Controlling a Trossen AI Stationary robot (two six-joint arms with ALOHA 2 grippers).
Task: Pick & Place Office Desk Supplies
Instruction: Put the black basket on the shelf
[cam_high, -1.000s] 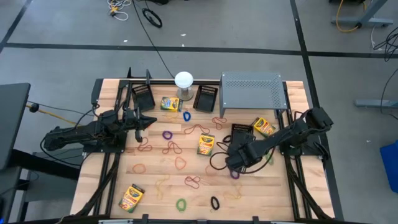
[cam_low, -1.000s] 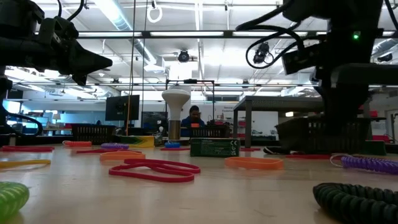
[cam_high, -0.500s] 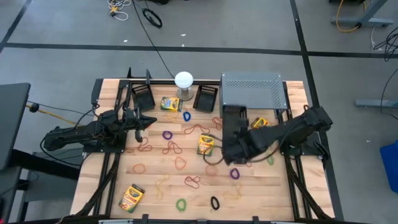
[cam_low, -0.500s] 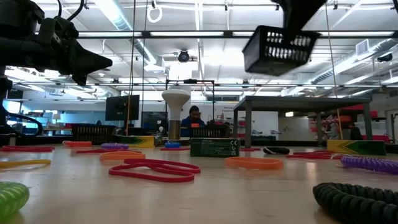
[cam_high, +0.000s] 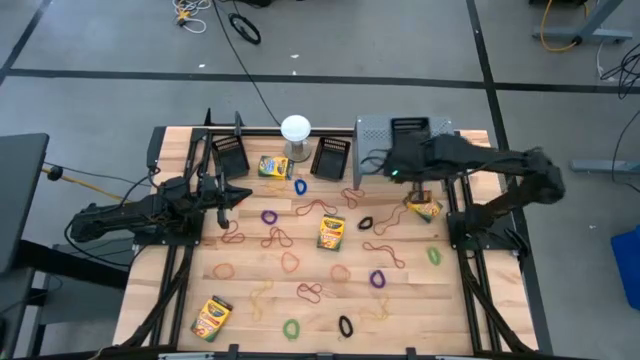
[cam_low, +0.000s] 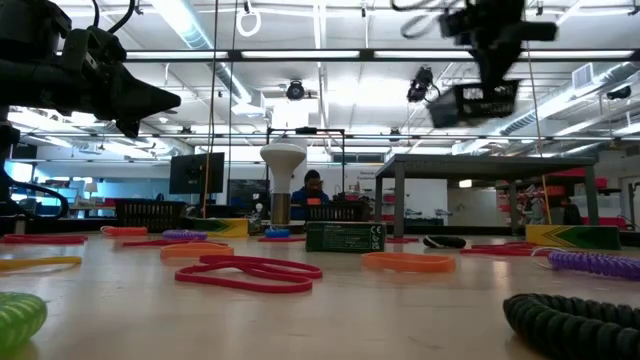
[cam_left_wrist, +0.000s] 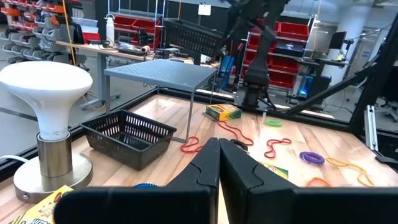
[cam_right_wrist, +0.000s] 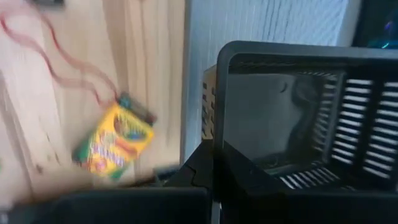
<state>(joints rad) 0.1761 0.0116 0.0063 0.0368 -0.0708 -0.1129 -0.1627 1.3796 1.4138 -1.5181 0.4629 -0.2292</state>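
Note:
My right gripper (cam_high: 402, 152) is shut on a black mesh bin (cam_high: 410, 127) and holds it in the air over the grey perforated riser (cam_high: 440, 150) at the far right. The bin also shows in the low view (cam_low: 476, 102) and the left wrist view (cam_left_wrist: 191, 36). My left gripper (cam_high: 240, 194) is shut and empty above the table's left side. Two more mesh bins (cam_high: 232, 155) (cam_high: 331, 155) stand at the far edge. Crayon boxes (cam_high: 331, 232) (cam_high: 424, 206) (cam_high: 272, 166) (cam_high: 212, 318) and many rubber-band loops (cam_high: 276, 238) lie flat on the wood. My right gripper holds the bin by one side wall near its rim (cam_right_wrist: 217, 134). One finger (cam_right_wrist: 249, 177) seems to be inside the bin and the other (cam_right_wrist: 194, 174) outside. The bin is lifted clear above the riser's top, open side up.
A white globe on a short stand (cam_high: 296, 130) stands between the two far bins. The riser takes up the far right corner. Black frame rails (cam_high: 460, 215) run along the table's sides. Loops lie scattered over the middle and near parts of the table.
My right gripper has lifted the mesh bin off the table beside the riser's near side and carried it up and toward the far edge. The bin now hangs over the riser's top. The crayon box near the riser has come into full view.

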